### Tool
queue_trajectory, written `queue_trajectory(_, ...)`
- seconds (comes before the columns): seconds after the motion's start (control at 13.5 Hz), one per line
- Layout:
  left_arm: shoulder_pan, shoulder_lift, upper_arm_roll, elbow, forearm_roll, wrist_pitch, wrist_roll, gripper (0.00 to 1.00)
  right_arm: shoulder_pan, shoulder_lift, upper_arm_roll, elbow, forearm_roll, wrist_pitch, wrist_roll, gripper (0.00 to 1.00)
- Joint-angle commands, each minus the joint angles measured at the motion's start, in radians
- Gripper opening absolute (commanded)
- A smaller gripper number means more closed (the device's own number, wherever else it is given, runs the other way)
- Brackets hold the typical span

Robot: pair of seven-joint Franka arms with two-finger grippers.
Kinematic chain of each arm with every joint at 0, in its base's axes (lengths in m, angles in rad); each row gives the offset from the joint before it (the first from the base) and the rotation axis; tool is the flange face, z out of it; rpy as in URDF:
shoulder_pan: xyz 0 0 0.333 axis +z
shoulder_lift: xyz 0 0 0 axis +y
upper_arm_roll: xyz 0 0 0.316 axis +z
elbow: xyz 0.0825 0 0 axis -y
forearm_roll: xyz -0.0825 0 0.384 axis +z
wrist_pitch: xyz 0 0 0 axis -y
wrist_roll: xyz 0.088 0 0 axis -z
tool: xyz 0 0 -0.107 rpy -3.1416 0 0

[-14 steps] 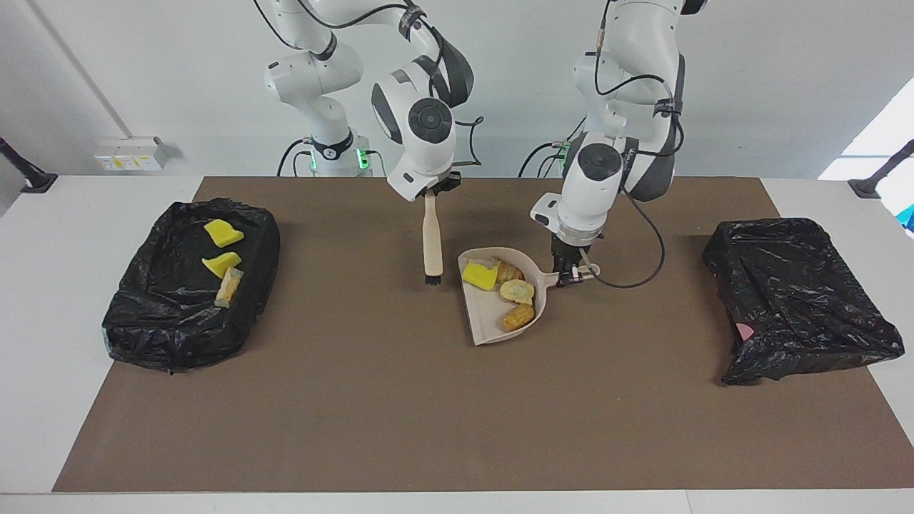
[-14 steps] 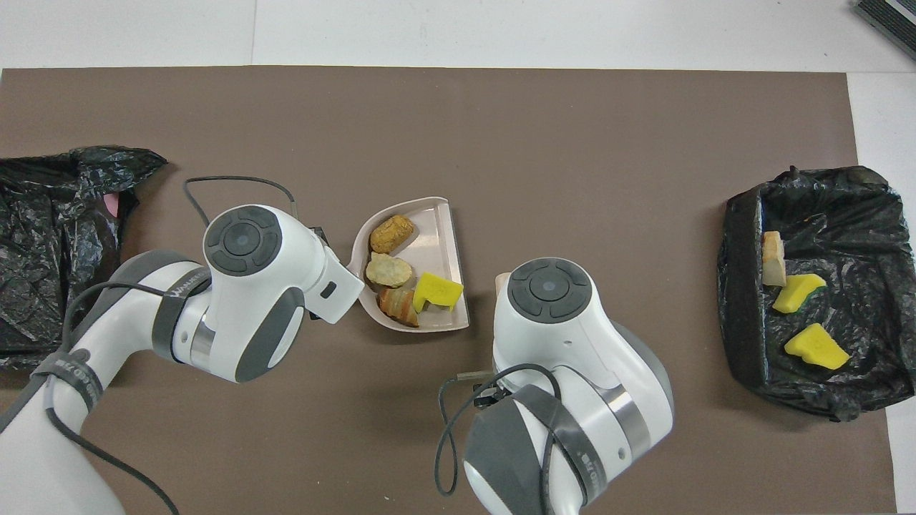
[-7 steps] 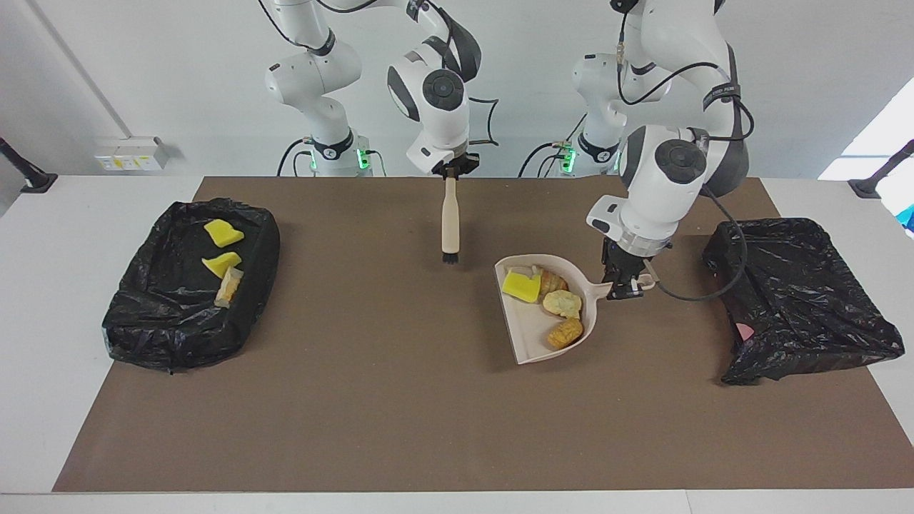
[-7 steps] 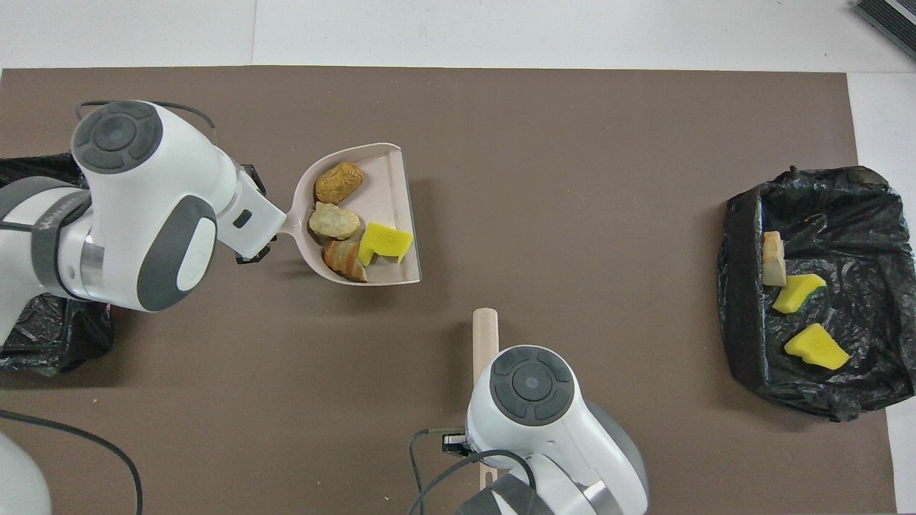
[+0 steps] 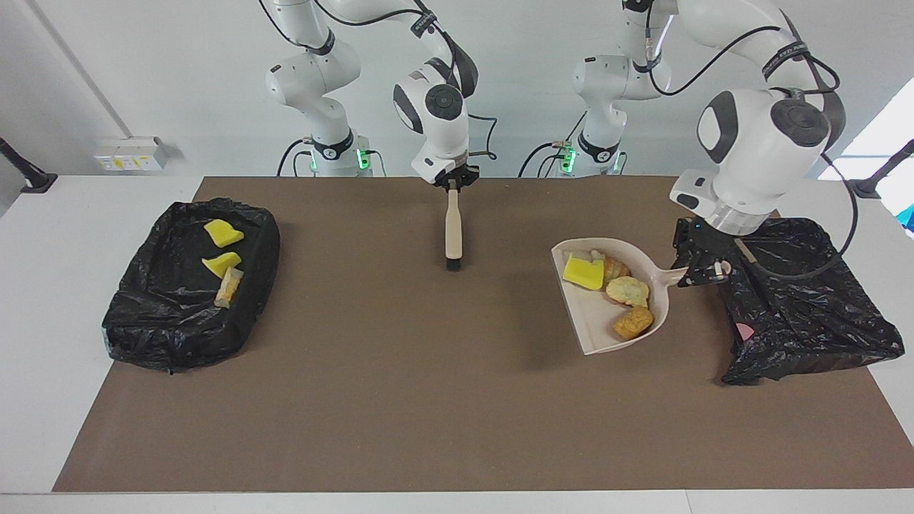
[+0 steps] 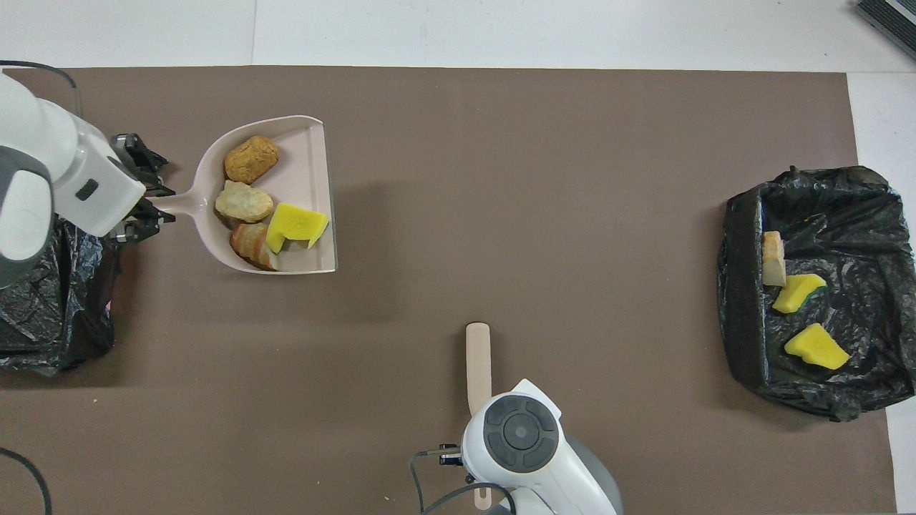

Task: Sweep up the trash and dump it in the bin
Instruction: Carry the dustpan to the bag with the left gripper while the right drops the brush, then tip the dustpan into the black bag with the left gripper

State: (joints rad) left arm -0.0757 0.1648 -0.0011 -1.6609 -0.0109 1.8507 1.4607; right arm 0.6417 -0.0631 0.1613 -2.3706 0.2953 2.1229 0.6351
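Observation:
A beige dustpan (image 5: pixel 589 321) (image 6: pixel 315 157) hangs above the brown mat with trash in it: a yellow foam chunk (image 5: pixel 582 272) (image 6: pixel 295 223) and three tan bread-like lumps (image 5: pixel 628 290) (image 6: pixel 243 202). My left gripper (image 5: pixel 703 271) (image 6: pixel 147 199) is shut on the pan's handle, over the edge of the black bag-covered bin (image 5: pixel 800 307) (image 6: pixel 50 300) at the left arm's end. My right gripper (image 5: pixel 452 184) is shut on the top of a beige brush (image 5: pixel 453 232) (image 6: pixel 478 357), which rests bristles down on the mat close to the robots.
At the right arm's end a second bin lined with a black bag (image 5: pixel 143 314) (image 6: pixel 744 315) holds two yellow foam chunks and one tan piece. The brown mat (image 5: pixel 400 400) covers most of the white table.
The left arm has carried the loaded dustpan from mid-mat toward the left arm's end, up beside the black bag. The right arm has drawn the brush back toward the robots.

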Motion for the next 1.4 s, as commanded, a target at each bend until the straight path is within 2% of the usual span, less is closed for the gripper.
queue_trajectory(0.0,0.086,-0.016,-0.002,-0.003,-0.029,-0.004,0.098,0.0,0.001,-0.017,0.004,-0.053,0.013,0.052,-0.017,0.06)
queue_trajectory(0.07,0.102,-0.016,0.0,-0.003,-0.023,0.002,0.101,0.0,0.001,-0.014,0.004,-0.053,0.013,0.052,-0.015,0.16)
queue_trajectory(0.15,0.132,-0.013,0.004,-0.005,-0.018,0.008,0.124,0.0,-0.001,-0.005,0.004,-0.047,0.013,0.052,-0.014,0.46)
queue_trajectory(0.22,0.187,-0.008,0.004,-0.007,-0.015,0.018,0.197,0.0,-0.002,0.003,0.003,-0.038,0.01,0.052,-0.015,0.9)
queue_trajectory(0.3,0.244,-0.008,0.004,-0.005,-0.015,0.022,0.275,0.0,-0.002,0.009,0.003,-0.01,-0.002,0.046,-0.014,1.0)
queue_trajectory(0.52,0.365,-0.001,0.006,-0.002,0.008,0.051,0.403,0.0,-0.089,0.029,-0.002,0.086,-0.037,0.042,-0.023,1.0)
queue_trajectory(0.81,0.482,0.022,0.006,0.016,0.118,0.102,0.474,0.0,-0.247,0.043,0.0,0.18,-0.136,0.026,-0.104,1.0)
queue_trajectory(1.03,0.49,0.036,0.012,0.029,0.346,0.185,0.396,0.0,-0.358,0.045,0.0,0.254,-0.14,-0.058,-0.221,1.0)
queue_trajectory(1.26,0.453,0.019,0.012,-0.011,0.627,0.193,0.244,0.0,-0.453,0.036,-0.002,0.295,-0.264,-0.1,-0.322,1.0)
queue_trajectory(1.33,0.429,0.007,0.013,-0.028,0.684,0.191,0.203,0.0,-0.479,0.034,-0.006,0.326,-0.281,-0.106,-0.334,1.0)
